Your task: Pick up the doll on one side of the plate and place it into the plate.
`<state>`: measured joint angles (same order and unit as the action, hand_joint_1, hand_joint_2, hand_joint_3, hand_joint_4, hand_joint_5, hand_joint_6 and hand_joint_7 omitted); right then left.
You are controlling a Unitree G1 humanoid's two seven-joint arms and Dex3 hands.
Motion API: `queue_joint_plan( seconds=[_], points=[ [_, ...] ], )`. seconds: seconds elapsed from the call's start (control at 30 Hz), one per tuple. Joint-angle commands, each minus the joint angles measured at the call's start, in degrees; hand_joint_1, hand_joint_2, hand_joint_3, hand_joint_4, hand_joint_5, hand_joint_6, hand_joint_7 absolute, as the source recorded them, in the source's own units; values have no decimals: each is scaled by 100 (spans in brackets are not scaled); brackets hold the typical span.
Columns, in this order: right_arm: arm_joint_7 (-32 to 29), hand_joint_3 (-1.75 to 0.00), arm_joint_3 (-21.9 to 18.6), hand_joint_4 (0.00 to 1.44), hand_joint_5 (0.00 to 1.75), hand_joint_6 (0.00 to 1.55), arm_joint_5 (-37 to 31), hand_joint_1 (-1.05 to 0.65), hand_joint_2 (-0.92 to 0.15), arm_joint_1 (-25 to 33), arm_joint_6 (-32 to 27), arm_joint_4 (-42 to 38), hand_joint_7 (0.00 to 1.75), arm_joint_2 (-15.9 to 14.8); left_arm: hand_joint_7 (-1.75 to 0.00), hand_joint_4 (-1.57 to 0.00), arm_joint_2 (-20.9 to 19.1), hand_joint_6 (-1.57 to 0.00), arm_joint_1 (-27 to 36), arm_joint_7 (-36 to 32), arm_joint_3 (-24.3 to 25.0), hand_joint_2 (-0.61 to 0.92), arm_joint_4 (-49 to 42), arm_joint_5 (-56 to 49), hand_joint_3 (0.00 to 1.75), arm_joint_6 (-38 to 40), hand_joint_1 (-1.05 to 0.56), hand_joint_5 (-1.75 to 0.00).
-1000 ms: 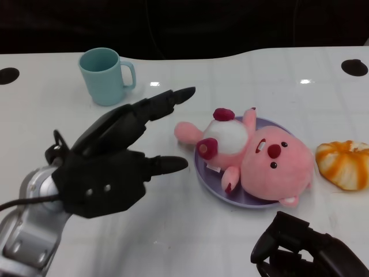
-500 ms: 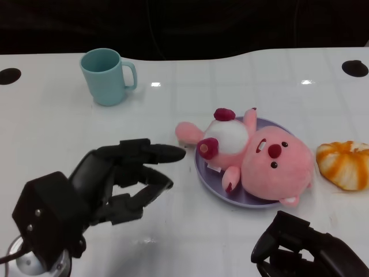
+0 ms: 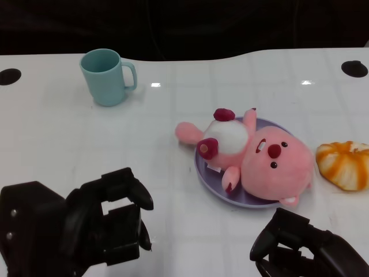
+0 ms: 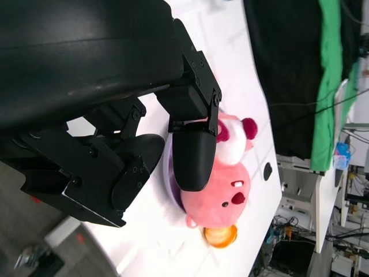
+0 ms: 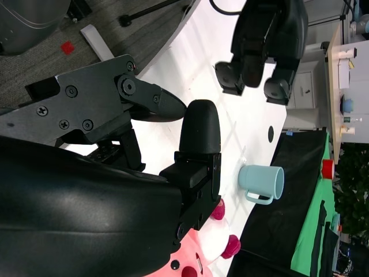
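Note:
A pink plush doll point(image 3: 271, 167) lies on its back in the purple plate point(image 3: 214, 187), right of the table's middle; one foot pokes over the plate's left rim. My left hand point(image 3: 75, 231) sits low at the near left, well away from the plate, fingers curled in on nothing. At the near right, just in front of the plate, my right hand point(image 3: 305, 251) is also curled and holds nothing. In the left wrist view the doll point(image 4: 222, 199) shows beyond my curled fingers point(image 4: 193, 156). The right wrist view catches the left hand point(image 5: 265, 40) across the table.
A teal mug point(image 3: 106, 75) stands at the far left, handle to the right. An orange and white striped soft thing point(image 3: 344, 163) lies just right of the plate. Black round holes point(image 3: 8, 75) point(image 3: 354, 67) mark the table's far corners.
My left hand has drawn back from beside the plate toward the near left edge, and its outstretched fingers have curled in. The doll, the plate and my right hand have not moved.

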<state>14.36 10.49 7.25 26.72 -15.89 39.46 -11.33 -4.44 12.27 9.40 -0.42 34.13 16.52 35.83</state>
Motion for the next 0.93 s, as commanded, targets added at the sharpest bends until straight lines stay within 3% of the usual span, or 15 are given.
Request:
queue_joint_plan(
  seconds=[0.03, 0.4, 0.93],
  points=[
    [4, -70, -119, 67, 175, 45, 74, -26, -83, -6, -70, 61, 169, -69, -170, -86, -92, -71, 182, 4, 170, 49, 249, 252, 147, 317, -1, -175],
    [168, -71, -323, 68, 175, 45, 99, -22, -82, -95, 142, -168, 169, -96, -161, -89, -282, -80, 302, 100, -243, 44, -168, 39, 142, -135, -3, -175],
    [280, -75, -458, 69, 175, 46, 36, -18, -79, -124, 382, -389, 168, -97, -162, -88, -256, -79, 184, 139, -288, 48, -502, -7, 139, -475, -2, -175]
  ],
)
